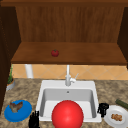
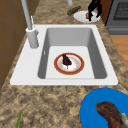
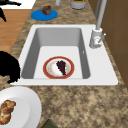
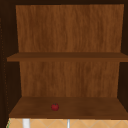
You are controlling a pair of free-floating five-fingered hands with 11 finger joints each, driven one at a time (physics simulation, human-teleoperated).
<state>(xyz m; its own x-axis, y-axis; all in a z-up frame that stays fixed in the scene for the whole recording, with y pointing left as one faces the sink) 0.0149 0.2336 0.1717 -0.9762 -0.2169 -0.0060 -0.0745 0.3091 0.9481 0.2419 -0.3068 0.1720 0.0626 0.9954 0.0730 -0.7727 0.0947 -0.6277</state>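
Left hand point(image 1: 34, 120), fingers straight, beside blue plate point(image 1: 18, 110); right hand point(image 1: 102, 109), curled, empty, beside white plate point(image 1: 116, 117) by sink point(image 1: 67, 86).

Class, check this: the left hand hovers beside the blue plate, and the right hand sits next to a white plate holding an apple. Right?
Not quite. The white plate beside the right hand holds a pastry, as the front view shows; the apple is on the shelf. The left hand is beside the blue plate.

1. A red ball point(image 1: 67, 114) is blocking the sink's point(image 1: 47, 86) basin floor in the front view — its underside is running off the bottom edge.
2. The left hand point(image 1: 34, 121) is being cropped there too.
3. The right hand point(image 3: 8, 67) is running off the frame's left edge in the right side view.
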